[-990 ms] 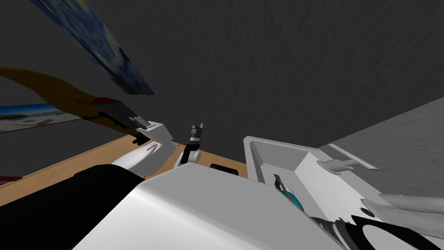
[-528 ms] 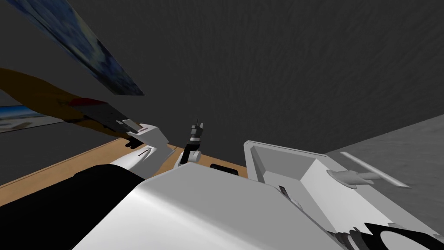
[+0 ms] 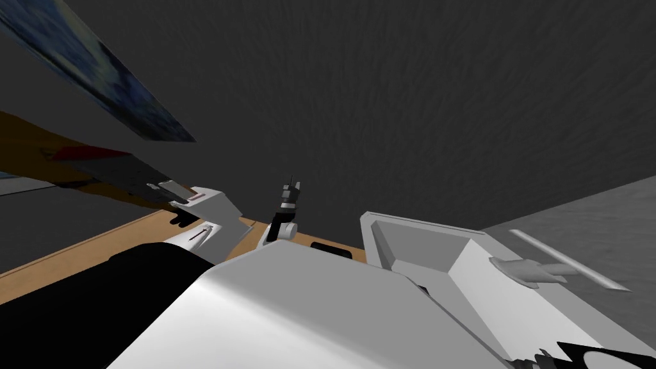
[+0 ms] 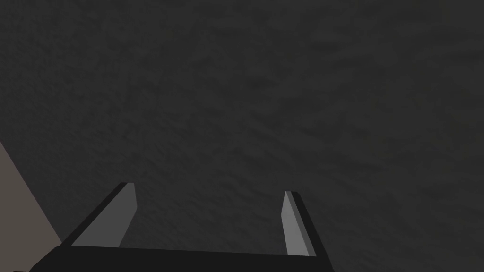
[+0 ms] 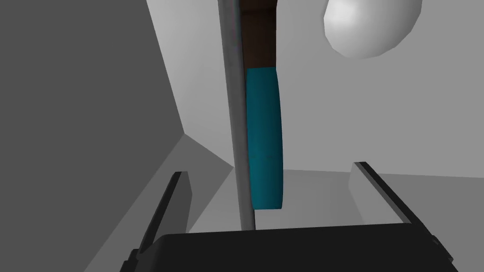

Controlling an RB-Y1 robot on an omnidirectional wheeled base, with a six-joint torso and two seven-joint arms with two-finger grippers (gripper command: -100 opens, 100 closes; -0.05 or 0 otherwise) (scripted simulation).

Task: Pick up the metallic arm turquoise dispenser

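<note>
Turquoise dispenser [image 5: 263, 137] sits inside the pale sink basin [image 5: 94, 94] on our right, with its grey metallic arm [image 5: 235, 108] running along one side. Right gripper [image 5: 272, 170] is spread wide and the dispenser lies between its blades, neither touching. Our read: advance a little deeper, centre body and arm together, then close gently, since an off-centre pinch could tip it. Left gripper [image 4: 208, 189] is likewise released, idle, raised left of the sink.
</note>
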